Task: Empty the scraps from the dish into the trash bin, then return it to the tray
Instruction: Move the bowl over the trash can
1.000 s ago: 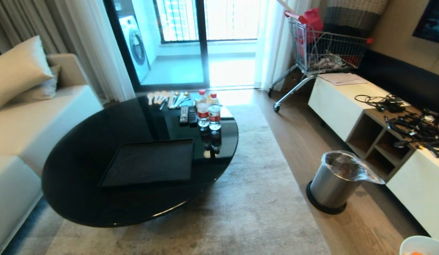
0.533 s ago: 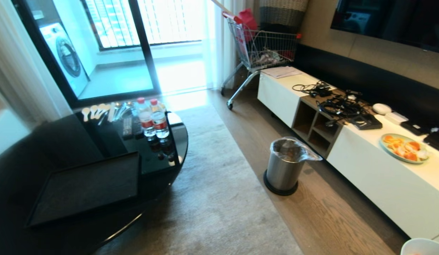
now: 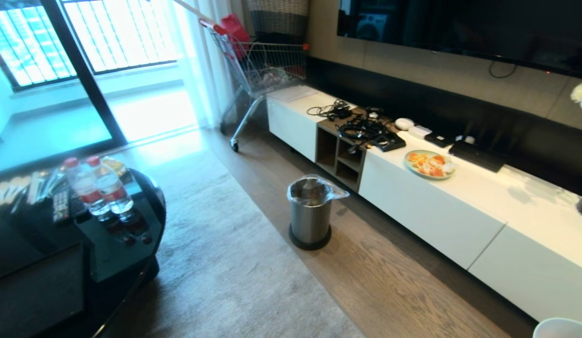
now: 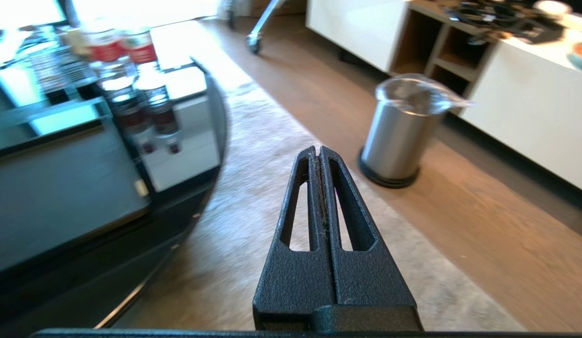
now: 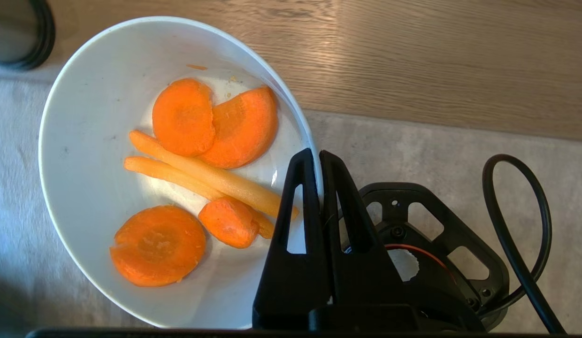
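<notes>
The right hand (image 5: 319, 159) is clenched on the rim of the dish (image 5: 98, 141), one finger inside the wall and one outside, carrying it level above the rug and floorboards. The scraps (image 5: 197, 178), carrot rounds and pale strips, all lie in the dish, so nothing has been tipped out yet. In the head view only a sliver of the dish's rim shows at the lower right corner.

What has changed over the last second is the outlook, not the grip: the whole head view has swung to the right. The black worktop (image 3: 112, 253) has slid to the left edge and the tray is barely in view, while the trash bin (image 3: 310, 213) now sits near the middle, on the floor beside the white cabinet (image 3: 441, 211). I judge the robot is turning towards the bin to dump the scraps.

The bin stands well apart from the dish, ahead and to its left, so more approach is needed.

The left hand (image 4: 319, 155) is pressed shut on nothing, parked and pointing towards the bin.
</notes>
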Motion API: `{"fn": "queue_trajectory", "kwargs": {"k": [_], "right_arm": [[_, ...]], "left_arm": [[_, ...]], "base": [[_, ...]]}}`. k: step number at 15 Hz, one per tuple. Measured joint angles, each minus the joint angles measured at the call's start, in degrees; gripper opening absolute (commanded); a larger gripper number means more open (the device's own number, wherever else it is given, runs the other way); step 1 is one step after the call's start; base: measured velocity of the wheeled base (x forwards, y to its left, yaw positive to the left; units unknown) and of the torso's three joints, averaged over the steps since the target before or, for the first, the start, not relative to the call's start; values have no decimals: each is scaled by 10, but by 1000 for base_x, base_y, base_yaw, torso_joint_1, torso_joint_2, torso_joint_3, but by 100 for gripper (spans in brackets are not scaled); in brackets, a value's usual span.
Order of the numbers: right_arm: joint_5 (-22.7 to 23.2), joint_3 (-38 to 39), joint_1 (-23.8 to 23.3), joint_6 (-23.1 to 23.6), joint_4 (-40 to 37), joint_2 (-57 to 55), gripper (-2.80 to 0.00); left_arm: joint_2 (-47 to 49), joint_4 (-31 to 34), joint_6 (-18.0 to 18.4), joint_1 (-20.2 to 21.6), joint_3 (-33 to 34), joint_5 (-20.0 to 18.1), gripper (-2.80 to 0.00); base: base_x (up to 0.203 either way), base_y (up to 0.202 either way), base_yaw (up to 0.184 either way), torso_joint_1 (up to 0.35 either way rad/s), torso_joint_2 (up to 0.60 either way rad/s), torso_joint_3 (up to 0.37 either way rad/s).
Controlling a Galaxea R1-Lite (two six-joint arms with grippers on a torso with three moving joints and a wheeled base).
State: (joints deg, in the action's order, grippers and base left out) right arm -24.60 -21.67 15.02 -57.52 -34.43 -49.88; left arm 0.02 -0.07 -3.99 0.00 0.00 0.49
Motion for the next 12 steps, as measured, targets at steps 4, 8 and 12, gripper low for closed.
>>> {"fn": "queue_trajectory", "kwargs": {"k": [4, 8, 12], "right_arm": [[-3, -2, 1, 2, 1, 0, -280], [-4, -4, 2, 14, 4, 1, -280], [-3, -5, 2, 15, 2, 3, -280]], "left_arm": [[0, 0, 0, 0, 0, 0, -280], [0, 0, 0, 0, 0, 0, -280], [0, 0, 0, 0, 0, 0, -280]], "base": [[-1, 3, -58, 1, 1, 2], [0, 0, 0, 0, 0, 0], [0, 0, 0, 0, 0, 0]]}}
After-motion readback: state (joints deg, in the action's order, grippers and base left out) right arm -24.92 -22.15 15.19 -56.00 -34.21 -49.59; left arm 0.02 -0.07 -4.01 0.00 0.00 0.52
